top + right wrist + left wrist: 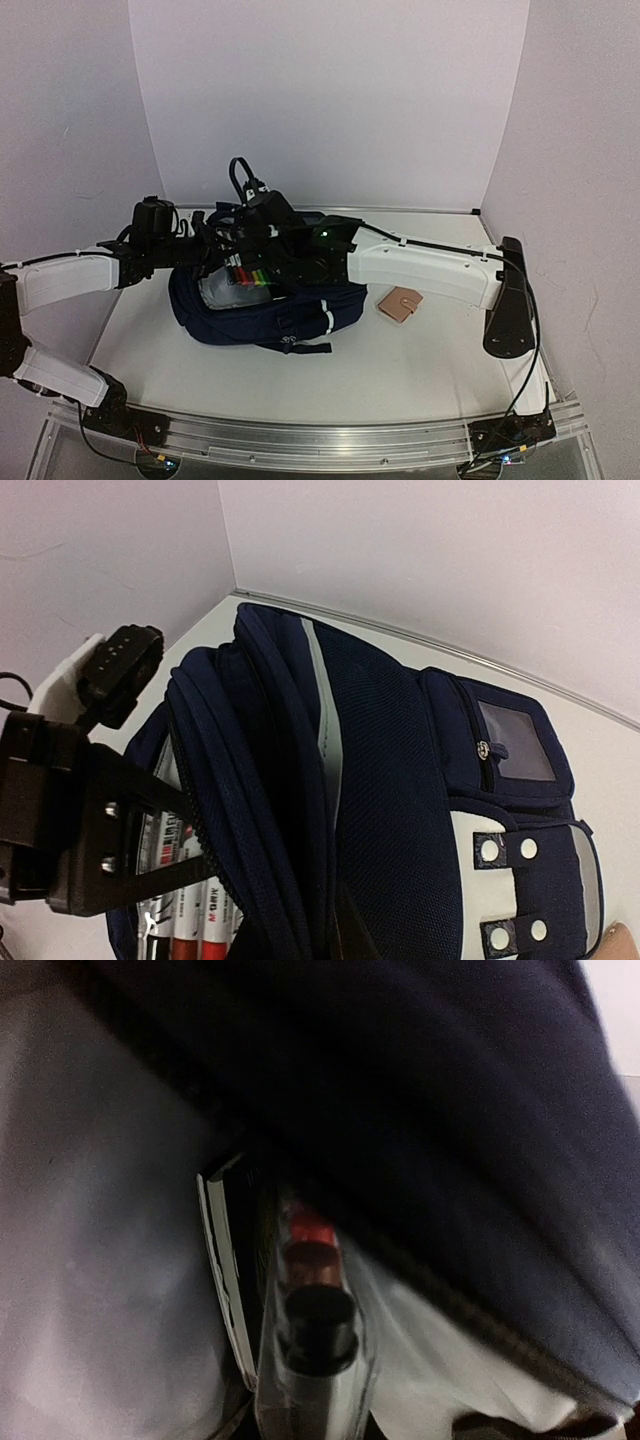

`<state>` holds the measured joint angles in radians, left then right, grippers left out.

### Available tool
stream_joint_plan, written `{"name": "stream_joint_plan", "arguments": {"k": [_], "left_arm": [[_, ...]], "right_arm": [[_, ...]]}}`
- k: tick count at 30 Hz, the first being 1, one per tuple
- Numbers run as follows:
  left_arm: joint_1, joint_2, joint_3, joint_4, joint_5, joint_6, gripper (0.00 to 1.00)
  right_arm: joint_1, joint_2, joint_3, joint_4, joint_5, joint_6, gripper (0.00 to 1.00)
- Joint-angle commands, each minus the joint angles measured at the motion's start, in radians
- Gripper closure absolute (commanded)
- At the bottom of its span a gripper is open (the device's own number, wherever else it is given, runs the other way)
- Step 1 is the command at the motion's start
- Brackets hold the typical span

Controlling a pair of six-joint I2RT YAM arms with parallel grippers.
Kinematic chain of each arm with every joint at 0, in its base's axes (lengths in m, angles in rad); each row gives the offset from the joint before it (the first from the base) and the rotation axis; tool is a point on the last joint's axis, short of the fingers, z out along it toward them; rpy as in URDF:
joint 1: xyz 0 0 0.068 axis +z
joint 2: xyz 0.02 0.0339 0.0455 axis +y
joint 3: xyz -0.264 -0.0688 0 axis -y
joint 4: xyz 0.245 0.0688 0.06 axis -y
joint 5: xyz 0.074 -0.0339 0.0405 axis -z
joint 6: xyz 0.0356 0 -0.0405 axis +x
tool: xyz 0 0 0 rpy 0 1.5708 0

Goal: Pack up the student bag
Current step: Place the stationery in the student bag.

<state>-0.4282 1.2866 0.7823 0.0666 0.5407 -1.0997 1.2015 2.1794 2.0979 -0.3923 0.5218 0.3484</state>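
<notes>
Mid-table the student bag point(300, 318) blocked the centre. Both arms crossed low over its top, the left arm point(70, 280) from the left and the right arm point(420, 268) from the right, so little room was left to come down from above. The bag's mouth was crowded: the left gripper held a pack of markers point(190, 925) there and the right gripper point(185, 830) sat at the zip rim. Inside, navy fabric hung close overhead, leaving only a narrow slot beside a notebook edge point(222, 1260). A tan wallet point(400, 304) lay just right of the bag, under the right forearm. Bare table point(200, 380) in front of the bag was open. Walls point(330, 100) closed the back and both sides.
</notes>
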Motion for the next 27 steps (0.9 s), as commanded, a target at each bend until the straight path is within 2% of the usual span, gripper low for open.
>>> {"name": "stream_joint_plan", "arguments": {"k": [1, 6, 10, 12, 14, 17, 20, 24, 27], "left_arm": [[-0.026, 0.090, 0.071, 0.142, -0.047, 0.001, 1.00], [-0.070, 0.191, 0.110, 0.255, -0.110, 0.000, 1.00], [-0.089, 0.237, 0.151, 0.200, -0.198, 0.053, 1.00], [-0.089, 0.243, 0.159, 0.150, -0.221, 0.086, 0.95], [-0.089, 0.226, 0.164, 0.080, -0.234, 0.122, 0.86], [-0.089, 0.179, 0.159, -0.021, -0.240, 0.175, 0.56], [-0.089, 0.121, 0.145, -0.111, -0.234, 0.210, 0.38], [-0.090, 0.045, 0.119, -0.195, -0.228, 0.224, 0.26], [-0.091, 0.014, 0.098, -0.221, -0.203, 0.213, 0.25]], "right_arm": [[0.023, -0.150, 0.015, 0.189, 0.021, 0.062, 1.00], [0.027, -0.157, -0.007, 0.193, 0.027, 0.070, 1.00], [0.027, -0.162, -0.028, 0.194, 0.044, 0.078, 1.00], [0.027, -0.167, -0.039, 0.194, 0.060, 0.079, 1.00], [0.027, -0.175, -0.054, 0.194, 0.087, 0.079, 1.00], [0.028, -0.188, -0.075, 0.194, 0.114, 0.074, 1.00], [0.027, -0.194, -0.089, 0.194, 0.130, 0.070, 1.00], [0.027, -0.194, -0.090, 0.194, 0.140, 0.065, 1.00], [0.027, -0.187, -0.084, 0.194, 0.141, 0.060, 1.00]]}}
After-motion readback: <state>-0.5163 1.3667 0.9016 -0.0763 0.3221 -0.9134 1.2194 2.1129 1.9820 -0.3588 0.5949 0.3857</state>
